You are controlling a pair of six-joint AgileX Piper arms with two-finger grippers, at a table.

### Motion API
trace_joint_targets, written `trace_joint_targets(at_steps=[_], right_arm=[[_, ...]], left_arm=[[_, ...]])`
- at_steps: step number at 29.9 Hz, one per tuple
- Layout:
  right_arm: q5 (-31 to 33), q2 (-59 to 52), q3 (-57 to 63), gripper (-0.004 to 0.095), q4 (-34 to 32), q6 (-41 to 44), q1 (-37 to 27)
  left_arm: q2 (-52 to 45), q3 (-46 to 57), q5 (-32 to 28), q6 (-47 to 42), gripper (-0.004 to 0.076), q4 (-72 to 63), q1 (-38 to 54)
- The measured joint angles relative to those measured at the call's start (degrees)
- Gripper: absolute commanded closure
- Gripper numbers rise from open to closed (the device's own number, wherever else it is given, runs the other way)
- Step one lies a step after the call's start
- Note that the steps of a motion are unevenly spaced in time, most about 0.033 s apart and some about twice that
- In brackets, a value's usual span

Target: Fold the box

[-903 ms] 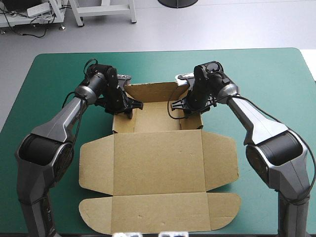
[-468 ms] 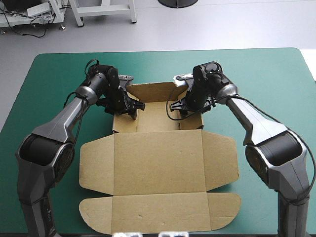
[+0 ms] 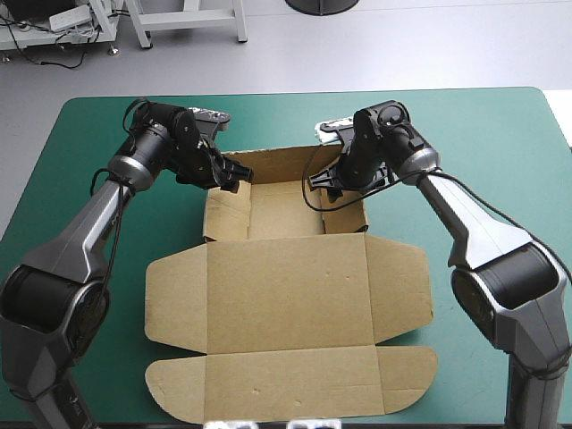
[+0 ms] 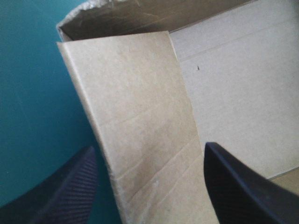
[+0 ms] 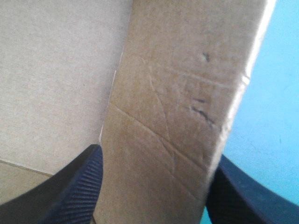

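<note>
Left tool was released, its black fingers standing wide apart. In the left wrist view the same tool straddled the box's left side wall, one finger over the teal-green cover outside and the other over the tray floor inside. I could not tell whether either finger touched the board.

Over to the right tool: it was released too! In its own wrist view the tool had the right side wall rising between its parted fingers. The tray floor lay on the inner side and the cover on the outer.

From the high view, both tools sat just above the middle of the frame, left tool at the tray's upper-left corner and right tool at its upper-right. The brown box lay in the centre of the counter. Its back wall was up, and the left side wall and right side wall were raised around the floor. Below the tray, the big lid panel lay flat with its side flaps spread out. The rounded front flap lay flat near the bottom edge of the frame.
</note>
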Motion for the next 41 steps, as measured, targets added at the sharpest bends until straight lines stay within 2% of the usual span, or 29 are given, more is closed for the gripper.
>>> trace_joint_targets(at_steps=[11,15,20,22,24,26,30,33,37,41], right_arm=[[0.2,-9.2,-0.2,0.0354,-1.9,0.0,0.0],[0.3,-13.9,0.1,0.0357,-2.7,0.0,0.0],[0.4,-20.2,5.4,0.0405,-3.3,0.0,0.0],[-0.3,-23.2,9.1,0.0405,-3.5,0.0,0.1],[-1.9,-26.2,13.6,0.0405,-3.5,0.0,0.1],[-3.8,-28.9,17.6,0.0405,-3.5,0.0,0.1],[-5.1,-32.1,21.7,0.0406,-3.5,0.0,0.1],[-5.4,-32.8,22.0,0.0405,-3.5,0.0,0.1],[-6.6,-32.6,22.1,0.0378,-3.5,0.0,0.1],[-8.4,-30.8,22.1,0.0268,-3.1,0.0,0.1]], left_arm=[[-6.8,0.1,-1.6,2.5,0.0251,0.9,0.0],[-12.1,3.1,-5.1,5.3,0.0252,-1.8,0.0],[-22.9,14.9,-13.9,10.5,0.0273,-7.6,0.0],[-28.2,22.1,-18.0,12.3,0.0305,-9.3,0.0],[-33.2,29.0,-21.6,14.0,0.037,-10.4,0.0],[-38.5,36.4,-24.7,15.9,0.0468,-11.5,0.0],[-47.8,48.0,-27.4,17.9,0.0718,-12.6,0.0],[-54.0,54.4,-28.4,18.3,0.0729,-12.6,0.0],[-61.7,59.7,-32.9,18.4,0.0729,-12.6,0.0],[-65.6,60.6,-34.5,18.4,0.0729,-12.6,0.0]])
